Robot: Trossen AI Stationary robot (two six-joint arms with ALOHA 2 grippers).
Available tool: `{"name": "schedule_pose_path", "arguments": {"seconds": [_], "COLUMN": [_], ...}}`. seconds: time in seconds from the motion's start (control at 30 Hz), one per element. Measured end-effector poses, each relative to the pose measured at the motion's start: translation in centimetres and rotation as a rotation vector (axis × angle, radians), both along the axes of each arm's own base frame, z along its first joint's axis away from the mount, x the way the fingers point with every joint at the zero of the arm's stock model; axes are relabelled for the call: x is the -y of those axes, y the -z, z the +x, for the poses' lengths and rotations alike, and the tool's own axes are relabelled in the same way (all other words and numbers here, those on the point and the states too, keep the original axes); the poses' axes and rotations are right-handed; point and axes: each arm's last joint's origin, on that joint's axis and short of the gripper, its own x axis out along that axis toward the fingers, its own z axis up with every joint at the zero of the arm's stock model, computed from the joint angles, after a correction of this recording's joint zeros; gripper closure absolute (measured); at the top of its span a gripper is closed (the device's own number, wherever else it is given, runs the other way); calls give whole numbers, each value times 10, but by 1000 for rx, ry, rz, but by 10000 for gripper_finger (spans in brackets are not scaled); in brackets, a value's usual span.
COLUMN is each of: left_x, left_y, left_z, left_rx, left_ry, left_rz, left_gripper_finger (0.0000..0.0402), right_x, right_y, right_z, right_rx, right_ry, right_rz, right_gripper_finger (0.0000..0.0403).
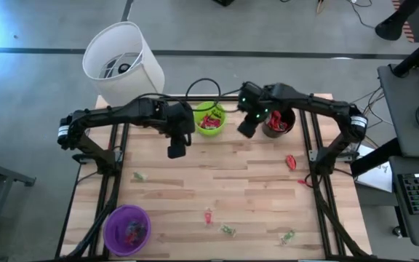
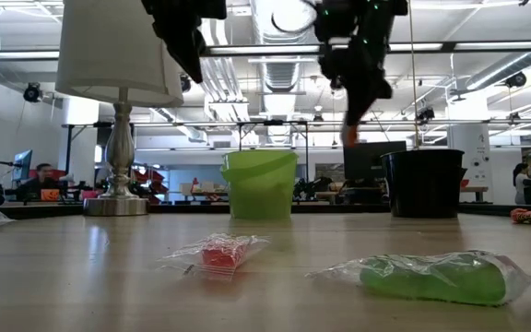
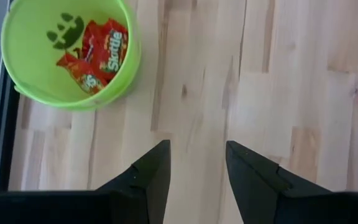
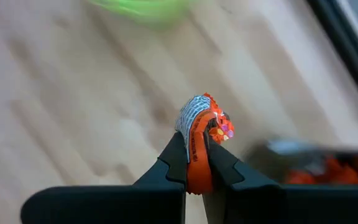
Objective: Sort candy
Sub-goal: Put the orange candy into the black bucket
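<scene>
Colours on the pale wood-plank desk (image 1: 195, 182)
Lime green cup (image 1: 209, 118) holds red packets (image 3: 95, 53); black cup (image 1: 278, 122); purple cup (image 1: 127, 229); white lampshade (image 1: 122, 62); orange-red candy (image 4: 201, 134) with silver end in black right hand (image 4: 194, 163).

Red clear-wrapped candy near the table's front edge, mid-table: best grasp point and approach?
Grip the red clear-wrapped candy across its red centre, coming straight down. It lies flat on the table with thin, flimsy wrapper ends, so the lump is likely the only firm part.
</scene>
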Motion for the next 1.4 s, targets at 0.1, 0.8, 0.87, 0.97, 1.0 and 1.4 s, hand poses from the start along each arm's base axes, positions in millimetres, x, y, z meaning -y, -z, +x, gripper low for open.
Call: {"name": "schedule_pose_path", "arguments": {"seconds": [0.1,0.8,0.87,0.97,1.0,1.4], "left_x": [0,2,2,2,2,2], "left_y": [1,4,4,4,4,4], "left_z": [-1,-10,-10,-10,-10,-10], "left_rx": [-17,-108,-113,-113,-113,-107], "left_ry": [-3,-25,-24,-24,-24,-70], "left_rz": [-4,-28,-29,-29,-29,-46], "left_gripper_finger": [265,264,264,264,264,264], "right_x": [18,57,57,56,56,58], "right_y": [2,12,14,14,14,15], "right_z": [-17,-67,-68,-67,-67,-63], "right_rx": [-88,-386,-390,-384,-378,-341], "right_ry": [86,138,130,108,94,29], "right_rz": [-6,-36,-36,-23,-13,-28], "right_gripper_finger": [391,390,390,390,390,390]}}
